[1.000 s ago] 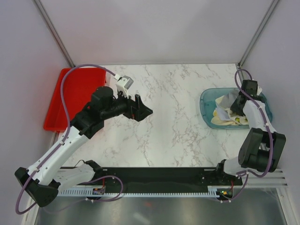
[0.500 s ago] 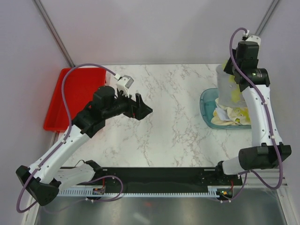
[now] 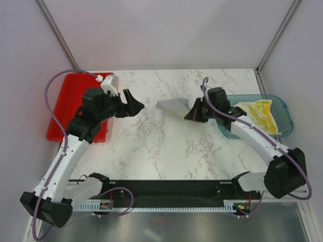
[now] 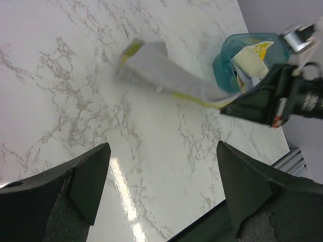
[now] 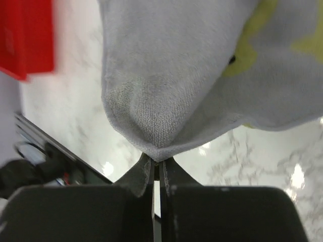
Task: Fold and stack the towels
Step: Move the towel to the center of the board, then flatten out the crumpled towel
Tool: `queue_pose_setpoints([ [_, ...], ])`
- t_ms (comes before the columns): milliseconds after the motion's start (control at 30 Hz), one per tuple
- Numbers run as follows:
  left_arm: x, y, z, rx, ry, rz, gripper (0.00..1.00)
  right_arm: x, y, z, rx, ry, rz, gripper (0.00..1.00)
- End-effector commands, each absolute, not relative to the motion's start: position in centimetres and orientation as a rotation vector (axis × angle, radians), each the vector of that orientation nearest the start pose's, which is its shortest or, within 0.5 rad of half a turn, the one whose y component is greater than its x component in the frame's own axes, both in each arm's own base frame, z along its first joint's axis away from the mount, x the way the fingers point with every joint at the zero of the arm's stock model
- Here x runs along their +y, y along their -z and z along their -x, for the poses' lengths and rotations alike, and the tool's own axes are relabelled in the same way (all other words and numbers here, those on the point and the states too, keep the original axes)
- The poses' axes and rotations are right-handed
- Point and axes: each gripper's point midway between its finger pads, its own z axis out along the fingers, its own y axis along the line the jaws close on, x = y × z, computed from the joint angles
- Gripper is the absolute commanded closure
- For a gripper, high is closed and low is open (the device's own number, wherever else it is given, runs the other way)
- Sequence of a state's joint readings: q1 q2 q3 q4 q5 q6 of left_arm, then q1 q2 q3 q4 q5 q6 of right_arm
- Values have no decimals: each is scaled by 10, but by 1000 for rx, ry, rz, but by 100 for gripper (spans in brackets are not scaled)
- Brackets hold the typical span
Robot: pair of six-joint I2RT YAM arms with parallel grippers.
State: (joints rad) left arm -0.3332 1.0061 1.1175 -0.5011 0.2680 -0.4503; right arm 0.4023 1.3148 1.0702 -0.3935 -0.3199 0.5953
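Top external view: my right gripper (image 3: 191, 114) is out over the middle of the worktop (image 3: 161, 146), its jaws pressed together on one corner of a grey-white towel (image 3: 173, 106) with yellow-green patches. The cloth stretches away from the fingertips towards my left arm, well apart from the teal bin (image 3: 288, 117) at the right edge. I cannot tell whether its free end touches the marble or hangs just above it. The other towels (image 3: 258, 113), cream and yellow, lie bunched inside that bin.

My left gripper (image 3: 135, 101) hovers over the left part of the worktop, just beside the red tray (image 3: 68, 103), jaws spread wide with nothing between them. It points towards the held towel but stays well clear of it. From the left wrist, the towel shows between the two dark fingers as a long folded strip running from the right gripper's tip out across the marble, with a yellow edge at its far end.

From the right wrist, the pinched corner sits squarely in the closed fingertips, and the rest of the cloth fills most of the view.
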Motion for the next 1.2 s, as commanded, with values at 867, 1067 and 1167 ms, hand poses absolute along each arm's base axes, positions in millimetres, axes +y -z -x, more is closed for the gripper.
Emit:
queue_pose_setpoints([
  [867, -250, -118, -297, 2447, 846, -81, 34, 224, -86, -282, 2504, -539, 275, 53],
  [1067, -264, -90, -300, 2511, 835, -97, 36, 204, -83, -290, 2480, -403, 195, 53],
  [1167, -274, -73, -296, 2558, 848, -102, 42, 216, -100, -306, 2445, -425, 202, 53],
])
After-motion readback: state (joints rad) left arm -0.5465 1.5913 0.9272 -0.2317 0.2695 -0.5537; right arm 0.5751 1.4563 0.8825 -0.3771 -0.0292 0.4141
